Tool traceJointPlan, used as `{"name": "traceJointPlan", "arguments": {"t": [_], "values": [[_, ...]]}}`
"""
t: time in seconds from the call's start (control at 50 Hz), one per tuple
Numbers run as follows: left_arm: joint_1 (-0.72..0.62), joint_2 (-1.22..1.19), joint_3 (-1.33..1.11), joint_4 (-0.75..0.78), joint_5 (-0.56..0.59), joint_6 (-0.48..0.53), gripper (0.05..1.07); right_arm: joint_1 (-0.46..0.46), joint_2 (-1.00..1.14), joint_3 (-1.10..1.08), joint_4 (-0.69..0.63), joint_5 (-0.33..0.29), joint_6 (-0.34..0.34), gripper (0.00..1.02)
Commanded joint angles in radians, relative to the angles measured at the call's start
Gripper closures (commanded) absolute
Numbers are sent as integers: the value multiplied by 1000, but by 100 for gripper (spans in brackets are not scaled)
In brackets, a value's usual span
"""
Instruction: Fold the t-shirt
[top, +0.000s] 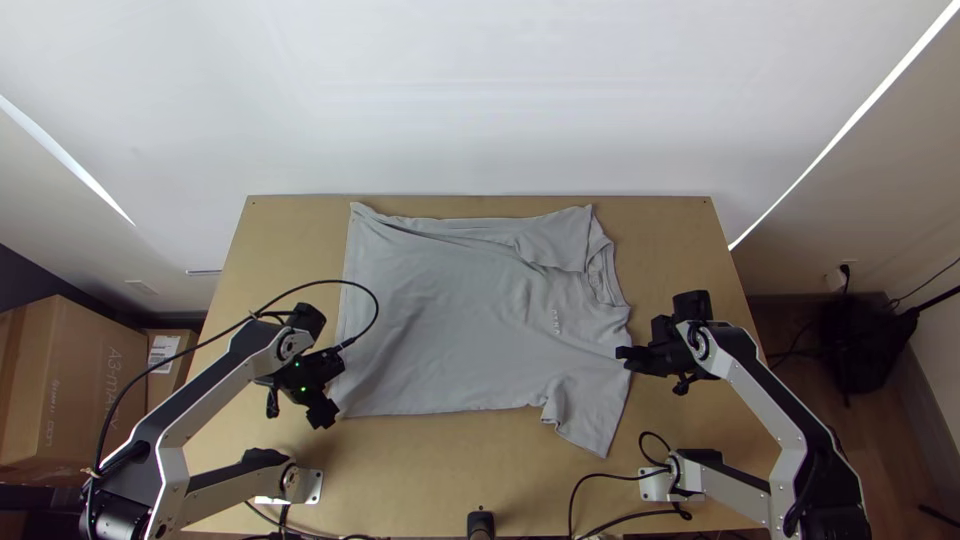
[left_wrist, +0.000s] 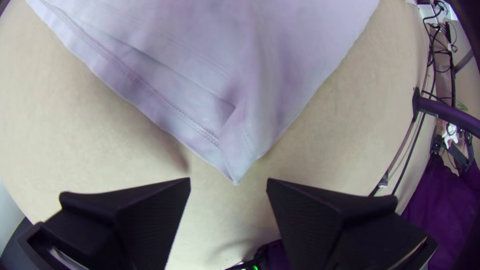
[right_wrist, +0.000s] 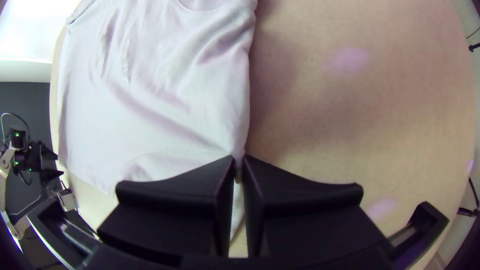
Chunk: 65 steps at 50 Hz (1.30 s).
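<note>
The light grey t-shirt (top: 450, 310) lies spread with collar right and hem left; its far sleeve is turned inward and the near sleeve hangs out, creased. At its near-left corner stands my left gripper (top: 336, 388). In the left wrist view the left gripper (left_wrist: 228, 179) is open, a pointed corner of the t-shirt (left_wrist: 250, 100) just in front of the gap. On the shirt's right edge, below the collar, is my right gripper (top: 622, 358). The right wrist view shows the right gripper (right_wrist: 239, 158) shut on the shoulder-side edge of the t-shirt (right_wrist: 200, 110).
Bare wood of the table (top: 400, 470) runs along the near side, with more beyond the collar at right. Black cables (top: 600, 485) loop near the right arm's base, and another cable arches over the left arm. Cardboard boxes (top: 75, 390) stand left of the table.
</note>
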Motion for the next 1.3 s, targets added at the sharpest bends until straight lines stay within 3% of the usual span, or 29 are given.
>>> {"name": "traceJointPlan", "arguments": {"t": [0.0,0.08,0.14,0.16,0.38,0.46,0.7,1.0,1.28], "values": [[-15,11,-43,23,34,-10,55,-12,-22,-33,-13,14,23,100],[-24,10,-54,33,80,-12,71,-14,-24,-33,-19,14,25,100],[-29,4,-58,57,124,-5,101,-15,-29,-33,-19,19,26,100],[-29,0,-57,57,138,-1,105,-14,-29,-33,-19,22,26,100],[79,-27,27,112,164,-41,105,-46,-50,-25,-15,45,6,100],[135,-36,80,120,186,-67,105,-52,-73,-30,-7,93,-38,100],[192,-90,198,221,186,-222,105,-147,-137,1,25,99,-35,100],[171,-131,370,471,138,-495,105,-65,-193,283,122,59,-38,100],[168,-90,563,617,-14,-561,105,-55,-47,636,277,59,-34,100]]}}
